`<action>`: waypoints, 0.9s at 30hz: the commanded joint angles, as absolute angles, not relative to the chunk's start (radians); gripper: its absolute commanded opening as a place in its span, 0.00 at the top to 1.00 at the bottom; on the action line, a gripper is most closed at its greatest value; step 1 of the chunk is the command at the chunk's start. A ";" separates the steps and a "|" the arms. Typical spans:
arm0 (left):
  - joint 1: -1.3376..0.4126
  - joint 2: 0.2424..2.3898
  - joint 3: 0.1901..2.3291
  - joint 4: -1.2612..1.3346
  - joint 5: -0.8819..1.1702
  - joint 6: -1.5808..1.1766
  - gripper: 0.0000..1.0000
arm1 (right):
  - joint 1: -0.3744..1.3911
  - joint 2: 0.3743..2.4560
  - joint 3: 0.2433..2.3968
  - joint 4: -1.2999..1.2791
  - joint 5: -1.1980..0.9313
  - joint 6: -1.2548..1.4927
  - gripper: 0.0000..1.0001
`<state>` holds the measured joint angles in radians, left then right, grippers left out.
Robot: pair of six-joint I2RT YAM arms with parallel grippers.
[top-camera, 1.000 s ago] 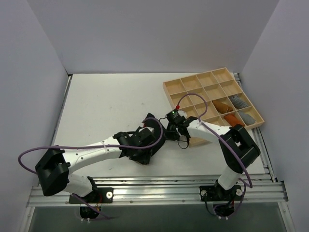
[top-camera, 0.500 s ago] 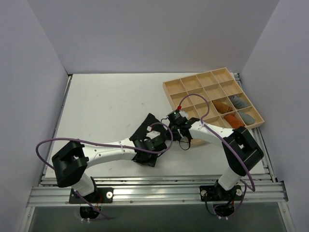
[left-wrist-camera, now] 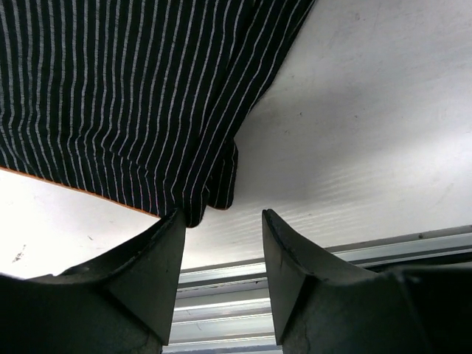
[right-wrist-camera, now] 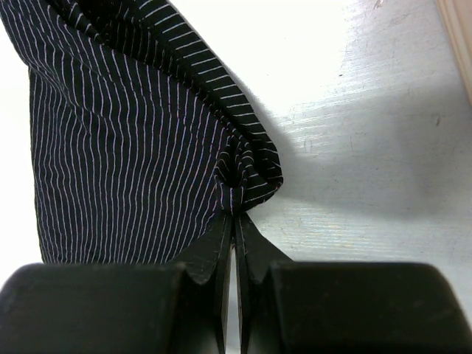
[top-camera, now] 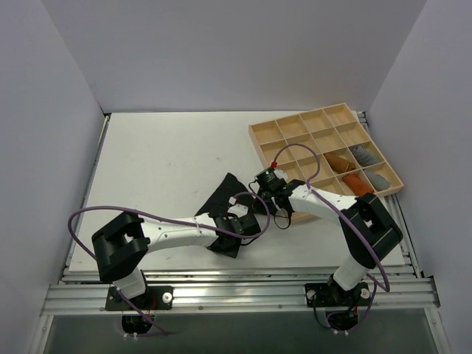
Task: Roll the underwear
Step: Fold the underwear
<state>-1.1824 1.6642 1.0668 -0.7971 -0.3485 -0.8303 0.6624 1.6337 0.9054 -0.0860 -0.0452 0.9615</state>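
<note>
The underwear (top-camera: 223, 190) lies on the white bench (top-camera: 162, 155), roughly mid-bench and toward the front edge. It's black with thin pale pinstripes, part of it flat and part rumpled.

On the left, the left claw (left-wrist-camera: 221, 221) is spread open with nothing between its fingers. It sits low by one corner of the cloth, one fingertip just beside a doubled-over bit of hem.

Further right, the right claw (right-wrist-camera: 234, 221) is pinched tight on a small bunched pucker at the cloth's edge, and the fabric gathers into folds right at its tips.

My read on handling: this thing is super light and floppy with zero stiffness. It'll sag wherever it isn't supported, and a loose roll will probably spring open. I'd grab the hems or doubled edges, where there's more thickness to bite on. I'd also take both ends of one edge so the roll starts straight.

Far right is a wooden divided tray (top-camera: 295, 125) with a few orange and grey rolls in it.
</note>
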 commanded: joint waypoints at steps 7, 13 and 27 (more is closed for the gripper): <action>-1.220 1.721 1.054 -0.762 -0.359 -0.850 0.68 | 0.666 1.629 0.911 -0.112 -0.029 0.960 1.00; -1.220 1.727 1.069 -0.775 -0.373 -0.839 0.88 | 0.667 1.638 0.927 -0.113 -0.031 0.951 0.96; -1.218 1.732 1.121 -0.814 -0.367 -0.845 0.98 | 0.667 1.647 0.905 -0.118 -0.003 0.968 0.61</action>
